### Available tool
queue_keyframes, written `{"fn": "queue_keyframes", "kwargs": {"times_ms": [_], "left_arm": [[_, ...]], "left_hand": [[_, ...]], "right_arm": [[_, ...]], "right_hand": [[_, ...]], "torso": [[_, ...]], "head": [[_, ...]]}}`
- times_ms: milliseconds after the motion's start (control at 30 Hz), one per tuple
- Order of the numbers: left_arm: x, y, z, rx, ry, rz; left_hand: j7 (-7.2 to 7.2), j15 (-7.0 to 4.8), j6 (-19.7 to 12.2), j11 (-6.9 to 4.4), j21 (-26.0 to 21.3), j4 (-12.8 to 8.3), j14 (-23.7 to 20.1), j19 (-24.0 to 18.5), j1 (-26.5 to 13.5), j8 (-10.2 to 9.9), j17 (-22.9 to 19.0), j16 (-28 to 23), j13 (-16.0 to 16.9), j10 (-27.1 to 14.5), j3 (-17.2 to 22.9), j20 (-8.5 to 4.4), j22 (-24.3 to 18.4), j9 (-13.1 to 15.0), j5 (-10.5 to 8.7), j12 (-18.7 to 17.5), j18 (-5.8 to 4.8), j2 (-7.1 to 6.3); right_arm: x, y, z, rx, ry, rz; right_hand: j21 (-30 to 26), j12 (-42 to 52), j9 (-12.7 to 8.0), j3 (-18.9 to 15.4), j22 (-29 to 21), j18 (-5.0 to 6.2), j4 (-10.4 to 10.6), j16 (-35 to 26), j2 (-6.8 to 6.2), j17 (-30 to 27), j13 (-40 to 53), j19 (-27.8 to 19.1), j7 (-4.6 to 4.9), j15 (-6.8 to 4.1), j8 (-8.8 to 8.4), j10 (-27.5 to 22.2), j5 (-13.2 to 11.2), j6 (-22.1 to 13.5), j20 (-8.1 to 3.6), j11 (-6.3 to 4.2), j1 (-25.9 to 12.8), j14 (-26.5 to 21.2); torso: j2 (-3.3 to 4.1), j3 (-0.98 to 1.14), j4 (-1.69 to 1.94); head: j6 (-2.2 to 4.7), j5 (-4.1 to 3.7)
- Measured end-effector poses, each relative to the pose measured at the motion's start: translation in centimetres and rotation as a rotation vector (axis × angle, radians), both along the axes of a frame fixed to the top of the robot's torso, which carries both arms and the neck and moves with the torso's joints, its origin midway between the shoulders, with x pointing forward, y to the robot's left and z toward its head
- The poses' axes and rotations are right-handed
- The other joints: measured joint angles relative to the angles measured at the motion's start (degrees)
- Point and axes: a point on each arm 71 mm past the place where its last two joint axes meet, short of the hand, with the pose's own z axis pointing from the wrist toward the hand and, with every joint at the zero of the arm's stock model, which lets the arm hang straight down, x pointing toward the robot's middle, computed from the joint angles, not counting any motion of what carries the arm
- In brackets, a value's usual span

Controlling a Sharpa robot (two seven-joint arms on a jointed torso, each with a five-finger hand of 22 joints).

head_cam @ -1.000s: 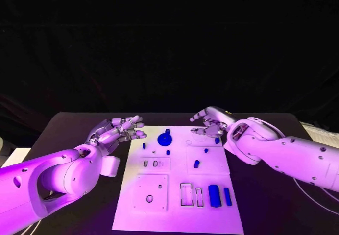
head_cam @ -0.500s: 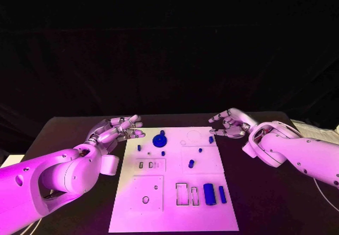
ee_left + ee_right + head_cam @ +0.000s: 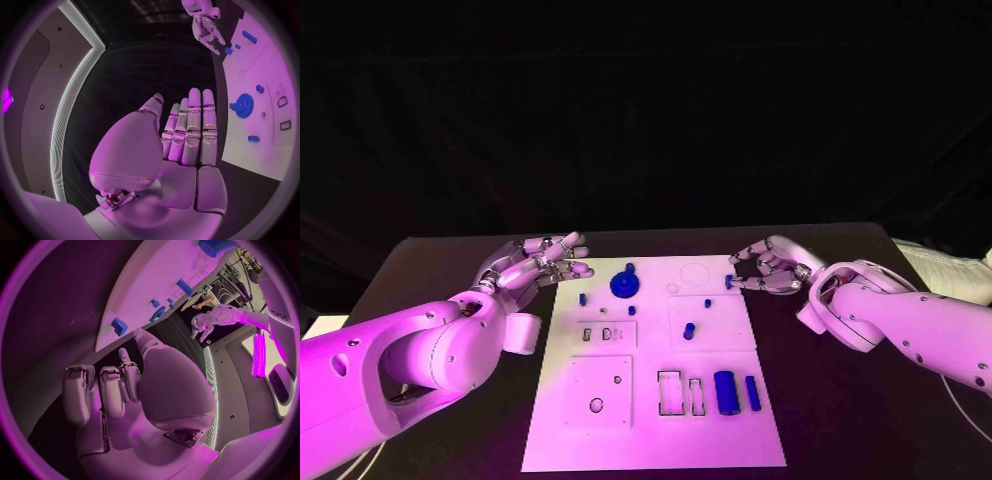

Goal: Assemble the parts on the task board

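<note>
Hands flank task board [image 3: 653,400]: right hand [image 3: 769,268] at 2 o'clock, fingers curled by small blue part [image 3: 731,283], grasp unclear; left hand [image 3: 542,264] at 10, released, prob. waiting.

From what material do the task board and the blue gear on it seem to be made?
Task board: probably matte white plastic, a flat plate with clean cut-out recesses and no shine. Blue gear: likely moulded or printed plastic, of uniform opaque colour, with small teeth in the left wrist view.
</note>
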Motion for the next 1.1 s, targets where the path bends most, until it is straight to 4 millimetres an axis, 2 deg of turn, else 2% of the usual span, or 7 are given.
{"fn": "queue_keyframes", "kwargs": {"times_ms": [200,567,733,767,1100], "left_arm": [[0.0,-0.1,0.0,-0.001,0.0,-0.002],[0.0,-0.1,-0.1,-0.001,0.001,-0.002],[0.1,-0.1,-0.1,-0.001,0.001,-0.002],[0.1,-0.1,-0.1,0.0,0.001,-0.002],[0.1,-0.1,-0.1,0.0,0.001,-0.002]], "left_hand": [[0.0,0.0,0.0,0.0,0.0,0.0,0.0,0.0,0.0,0.0,0.1,0.0,0.0,0.0,0.0,0.0,0.0,0.0,0.0,0.0,0.0,0.0],[0.0,0.0,0.0,0.0,0.0,0.0,0.0,0.0,0.0,0.0,0.1,0.0,0.0,0.0,0.0,0.0,0.0,0.0,0.0,0.0,0.01,0.0],[0.0,0.0,0.0,0.0,0.0,0.0,0.0,0.0,0.0,0.0,0.1,0.0,0.0,0.0,0.0,0.0,0.0,0.0,0.0,0.0,0.0,0.0],[0.0,0.0,0.0,0.0,0.0,0.0,0.0,0.0,0.0,0.0,0.1,0.0,0.0,0.0,0.0,0.0,0.0,0.0,0.0,0.0,0.0,0.0],[0.0,0.0,0.0,0.0,0.0,0.0,0.0,0.0,0.0,0.0,0.1,0.0,0.0,0.0,0.0,0.0,0.0,0.0,0.0,0.0,0.0,0.0]], "right_arm": [[0.2,-0.2,-0.4,-0.005,0.006,-0.005],[0.6,0.2,-1.4,-0.015,0.02,-0.002],[0.7,0.3,-1.5,-0.02,0.022,0.002],[0.7,0.3,-1.5,-0.021,0.022,0.003],[0.8,0.5,-1.7,-0.029,0.026,0.012]], "right_hand": [[0.0,0.0,0.0,0.1,0.0,0.0,-0.4,0.0,0.05,0.0,0.0,0.0,0.0,0.0,0.0,0.0,0.0,0.0,0.0,0.0,0.1,0.0],[0.0,0.0,0.1,0.6,0.0,0.0,-1.7,0.0,1.36,0.0,0.0,0.0,-0.05,0.0,0.0,0.0,-0.3,1.1,0.0,0.0,1.4,0.0],[0.0,0.0,0.2,0.8,0.0,0.0,-2.2,0.0,1.52,0.0,0.0,0.0,-0.38,0.0,0.45,0.0,-0.3,2.0,0.0,-0.01,1.5,0.0],[0.0,0.2,0.2,0.9,0.0,0.0,-2.3,0.0,1.59,0.0,0.0,0.0,-0.18,0.0,0.45,0.1,-0.6,2.3,0.0,-0.12,1.6,0.0],[0.0,0.6,0.5,1.4,0.0,0.0,-3.2,0.0,1.91,0.0,0.0,0.0,-1.03,-0.62,1.34,0.0,-1.9,5.3,-0.43,-0.82,1.9,0.2]], "torso": [[0.01,0.0,0.06],[0.02,-0.06,0.06],[0.02,-0.07,0.09],[0.02,-0.08,0.09],[-0.02,-0.1,0.06]], "head": [[-0.1,-0.08],[-0.29,0.09],[-0.35,0.14],[-0.36,0.18],[-0.43,0.23]]}}
